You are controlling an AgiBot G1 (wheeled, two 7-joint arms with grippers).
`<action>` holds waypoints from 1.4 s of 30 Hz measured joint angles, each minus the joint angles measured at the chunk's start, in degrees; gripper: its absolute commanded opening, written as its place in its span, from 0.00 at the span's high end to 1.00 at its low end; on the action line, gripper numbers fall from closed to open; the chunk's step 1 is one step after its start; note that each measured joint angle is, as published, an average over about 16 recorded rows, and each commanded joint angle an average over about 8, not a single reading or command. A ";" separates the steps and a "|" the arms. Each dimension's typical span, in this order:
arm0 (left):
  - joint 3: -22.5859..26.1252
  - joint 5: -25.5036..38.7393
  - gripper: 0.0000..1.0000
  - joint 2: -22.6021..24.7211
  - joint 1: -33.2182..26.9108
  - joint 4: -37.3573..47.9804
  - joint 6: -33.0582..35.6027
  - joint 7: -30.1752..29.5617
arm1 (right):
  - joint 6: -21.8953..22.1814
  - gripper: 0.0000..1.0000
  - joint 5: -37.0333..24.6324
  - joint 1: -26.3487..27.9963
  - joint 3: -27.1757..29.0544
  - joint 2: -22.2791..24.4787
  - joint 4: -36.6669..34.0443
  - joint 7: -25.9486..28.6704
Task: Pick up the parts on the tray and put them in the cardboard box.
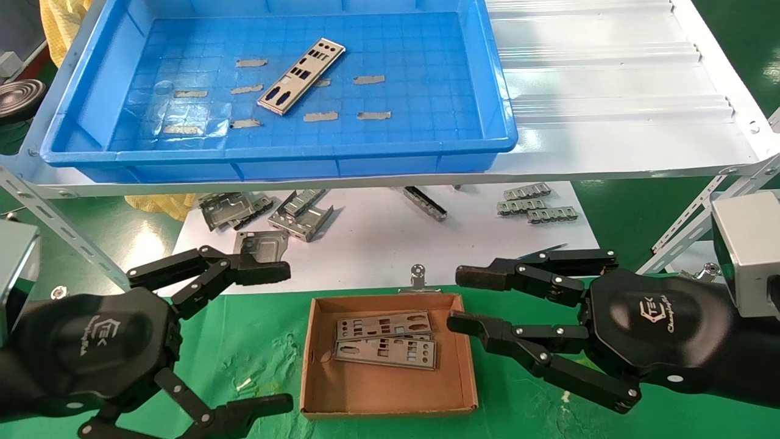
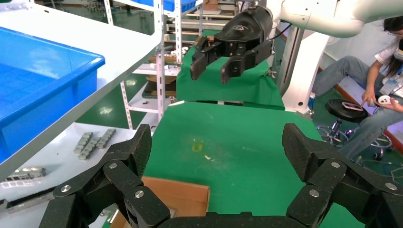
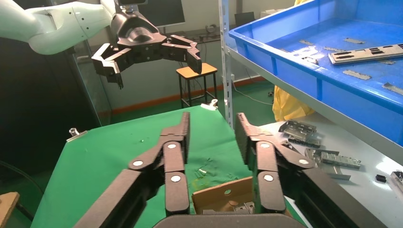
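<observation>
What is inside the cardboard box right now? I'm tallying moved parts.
The cardboard box holds three silver parts, stacked and overlapping on its far side. The upper plates cover part of the lowest; whether another plate lies beneath cannot be seen.

Blue tray (image 1: pixel 499 116) on white shelf (image 1: pixel 609 110)

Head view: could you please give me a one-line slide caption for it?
One part left on the tray, three in the cardboard box; the open left tool and right tool flank it.
</observation>
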 measured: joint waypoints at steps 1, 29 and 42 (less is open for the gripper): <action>0.00 0.00 0.00 0.00 0.00 0.00 0.00 0.00 | 0.00 1.00 0.00 0.00 0.00 0.00 0.00 0.00; -0.04 0.01 0.00 0.03 -0.09 0.08 -0.15 -0.04 | 0.00 1.00 0.00 0.00 0.00 0.00 0.00 0.00; 1.90 5.33 0.00 5.20 -11.35 9.49 -3.48 -0.57 | 0.00 1.00 0.00 0.00 0.00 0.00 0.00 0.00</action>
